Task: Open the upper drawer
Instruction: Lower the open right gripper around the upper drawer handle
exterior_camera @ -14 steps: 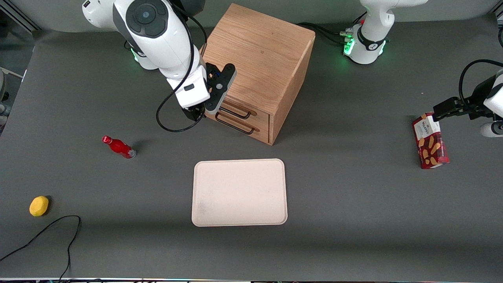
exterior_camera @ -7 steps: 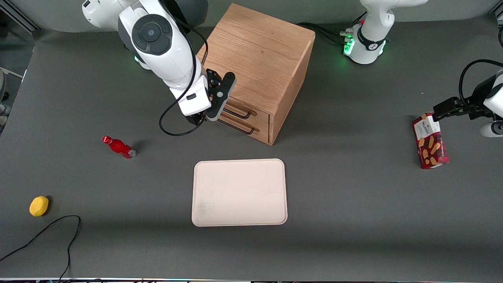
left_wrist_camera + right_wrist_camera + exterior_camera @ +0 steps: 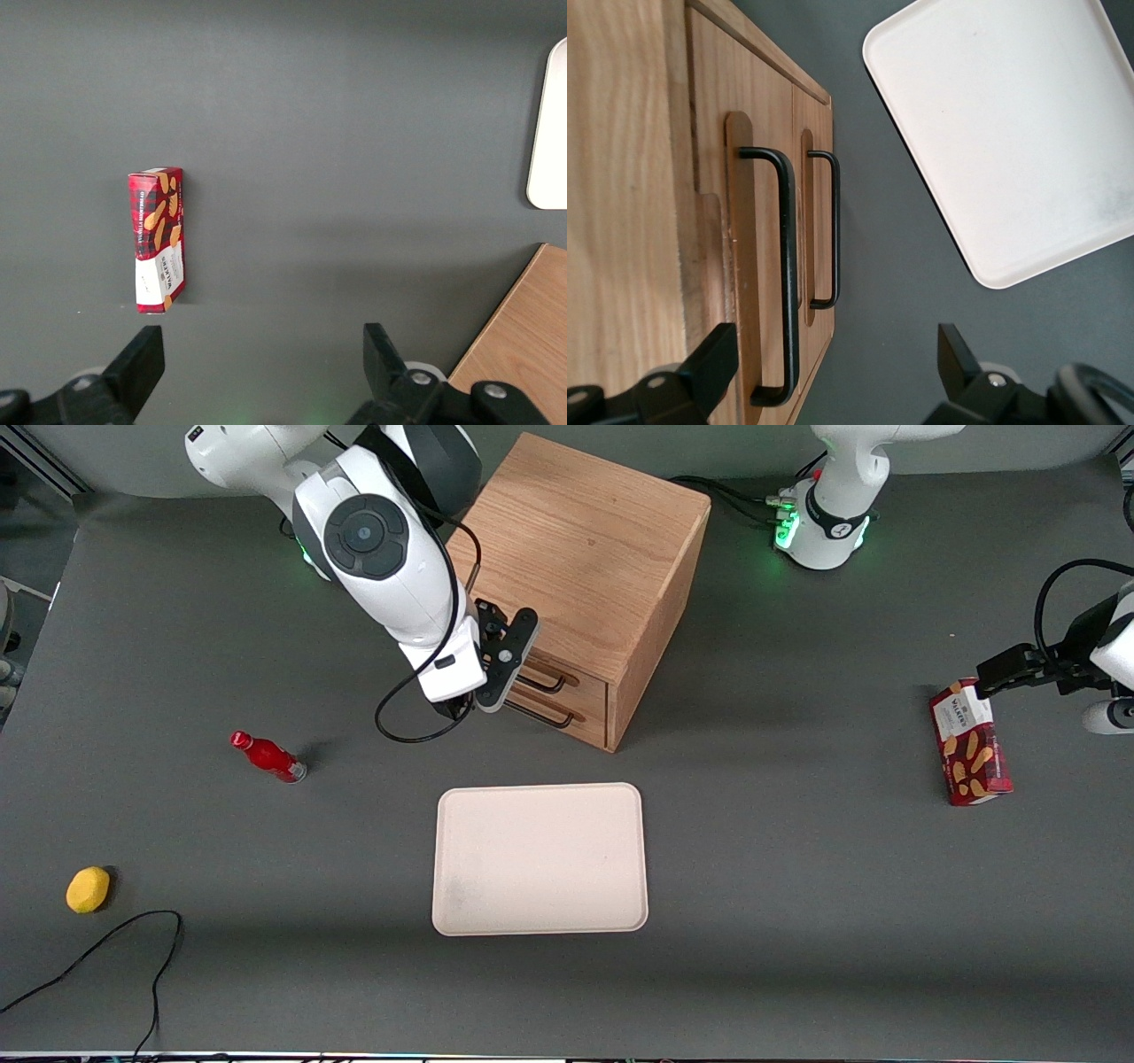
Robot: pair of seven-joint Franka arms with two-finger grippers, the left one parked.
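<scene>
The oak cabinet [image 3: 576, 540] stands at the table's back. Its upper drawer [image 3: 580, 679] is shut, with its black bar handle [image 3: 542, 683] above the lower drawer's handle [image 3: 542, 714]. My right gripper [image 3: 462, 707] hangs in front of the drawer fronts, at the handles' end nearest the working arm. In the right wrist view the gripper [image 3: 833, 363] is open wide and empty. One finger [image 3: 713, 359] lies over the upper drawer front [image 3: 757, 106], beside the end of the upper handle [image 3: 786, 266]. The lower handle [image 3: 835, 230] lies between the fingers' lines. Nothing is touched.
A white tray [image 3: 539, 859] lies nearer the front camera than the cabinet; it also shows in the right wrist view [image 3: 1010, 133]. A red bottle [image 3: 267, 756], a yellow lemon [image 3: 88, 889] and a black cable [image 3: 106, 957] lie toward the working arm's end. A biscuit box [image 3: 968, 742] lies toward the parked arm's end.
My right arm has moved down in front of the cabinet, bringing the gripper closer to the drawer handles. The drawers have not moved.
</scene>
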